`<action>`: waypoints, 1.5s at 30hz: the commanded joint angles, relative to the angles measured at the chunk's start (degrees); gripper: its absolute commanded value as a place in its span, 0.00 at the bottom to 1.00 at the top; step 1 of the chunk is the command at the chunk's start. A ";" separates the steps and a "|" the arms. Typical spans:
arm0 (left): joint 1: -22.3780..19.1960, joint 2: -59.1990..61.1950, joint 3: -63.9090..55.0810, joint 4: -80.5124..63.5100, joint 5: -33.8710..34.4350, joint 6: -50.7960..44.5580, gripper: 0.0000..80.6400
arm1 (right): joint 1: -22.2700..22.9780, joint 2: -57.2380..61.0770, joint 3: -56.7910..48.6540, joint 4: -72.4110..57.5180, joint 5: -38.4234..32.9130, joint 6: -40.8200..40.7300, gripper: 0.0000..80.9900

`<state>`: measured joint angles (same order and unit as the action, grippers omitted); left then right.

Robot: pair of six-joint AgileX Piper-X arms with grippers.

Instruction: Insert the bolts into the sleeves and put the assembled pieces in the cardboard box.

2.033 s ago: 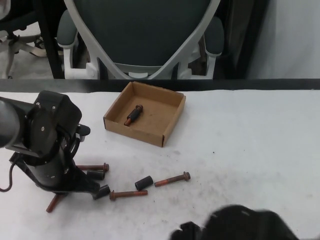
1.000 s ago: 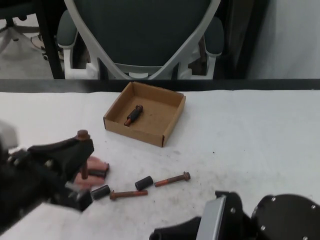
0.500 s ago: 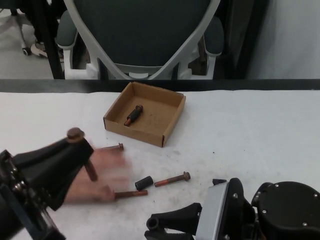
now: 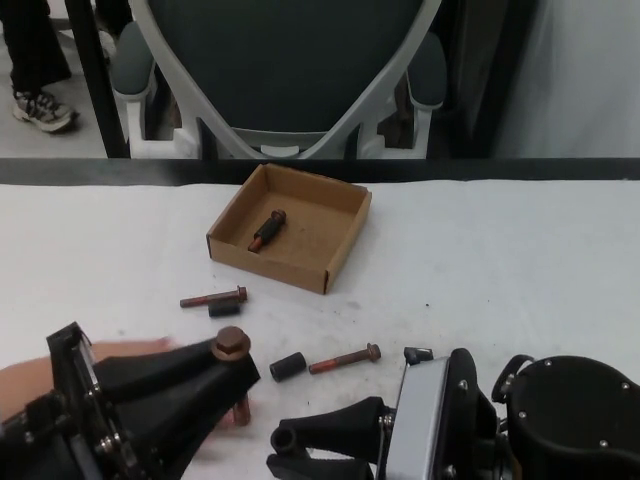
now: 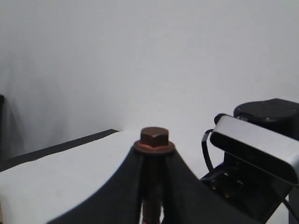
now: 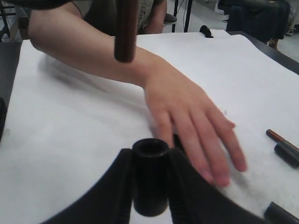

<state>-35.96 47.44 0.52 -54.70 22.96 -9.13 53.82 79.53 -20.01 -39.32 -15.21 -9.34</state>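
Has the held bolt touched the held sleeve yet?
Apart. The right wrist view shows the bolt tip clear of the sleeve, a plain gap between.

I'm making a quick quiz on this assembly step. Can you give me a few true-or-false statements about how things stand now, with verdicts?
1. The left tool grips a bolt. True.
2. The right tool grips a second bolt. False: it grips a sleeve.
3. The box is empty. False: one assembled piece lies in it.
4. A loose bolt and a loose sleeve lie on the bench. True.
5. The gripped bolt is already inside the gripped sleeve. False: the two are apart.
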 commanded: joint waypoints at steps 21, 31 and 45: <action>-6.21 -0.27 -0.52 -0.59 -0.05 8.13 0.01 | -0.11 -0.01 -0.62 -4.74 -6.98 1.65 0.00; -6.63 -0.27 -0.52 -0.39 -2.29 8.73 0.01 | -0.11 -0.01 -0.62 -4.74 -6.98 2.55 0.00; -6.63 -0.27 -0.52 -0.39 -2.29 8.73 0.01 | 0.00 -0.01 -0.62 -9.65 -8.30 4.79 0.00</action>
<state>-42.35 47.44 0.52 -54.03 20.35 -1.25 53.82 79.69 -20.01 -47.17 -23.19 -5.04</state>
